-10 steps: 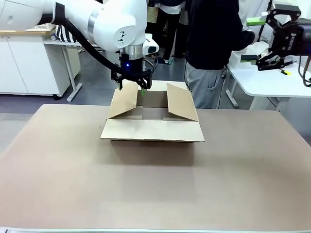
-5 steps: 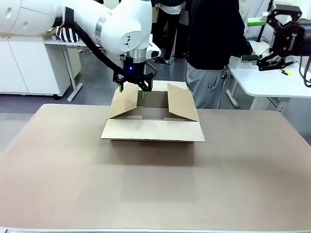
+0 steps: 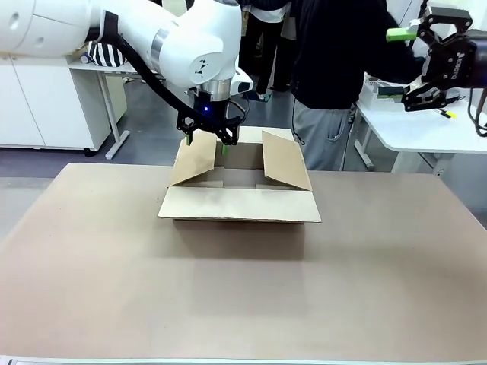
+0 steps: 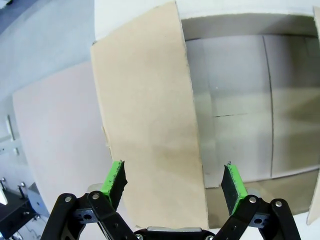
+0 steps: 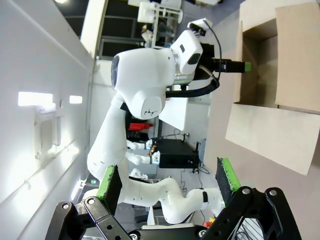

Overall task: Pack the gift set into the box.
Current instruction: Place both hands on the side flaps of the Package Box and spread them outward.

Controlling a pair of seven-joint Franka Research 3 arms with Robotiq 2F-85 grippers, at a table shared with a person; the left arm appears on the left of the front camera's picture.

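The brown cardboard box (image 3: 240, 204) stands at the table's far middle with its flaps open. Its left flap (image 3: 194, 160) leans up and inward. My left gripper (image 3: 205, 142) hangs open just over that flap's top edge, one finger on each side. In the left wrist view the flap (image 4: 150, 135) runs up between the open fingers of the left gripper (image 4: 172, 181), and the bare inside of the box (image 4: 240, 110) shows beside it. My right gripper (image 3: 396, 62) is held high at the far right, open and holding nothing. The gift set is out of view.
A person in dark clothes (image 3: 335, 68) stands behind the box at the far edge, one arm stretched to a white side table (image 3: 426, 129) at the right. The right wrist view looks past my right gripper (image 5: 167, 182) at the left arm (image 5: 150, 80) and the box (image 5: 265, 65).
My left arm's wrist shifted slightly while its gripper stayed over the left flap. The person's arm reached farther to the right. The right gripper has not moved.
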